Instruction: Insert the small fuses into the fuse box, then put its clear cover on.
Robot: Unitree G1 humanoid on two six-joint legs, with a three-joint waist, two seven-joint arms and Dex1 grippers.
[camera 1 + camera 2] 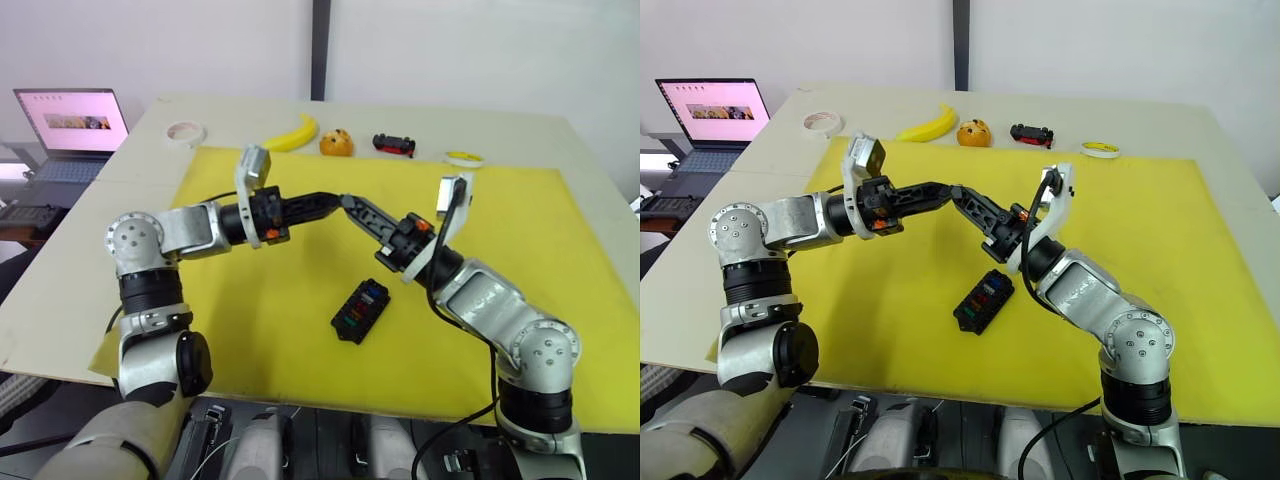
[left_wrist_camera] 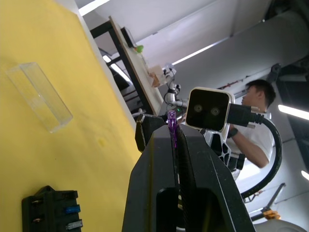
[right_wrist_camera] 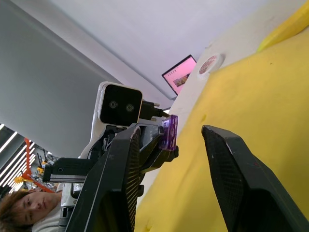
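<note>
Pinching a tiny purple plastic fuse [image 2: 172, 126] upright, the left gripper [image 1: 338, 200] is offering it to the right gripper [image 1: 352, 204], whose fingers are spread apart, above the black slotted fuse box [image 1: 361, 310], probably for a handover.

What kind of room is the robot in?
Probably a robot test lab or workshop. A table with a yellow mat holds odd practice items: a fuse box, banana and toy car. A laptop sits beside it.
</note>
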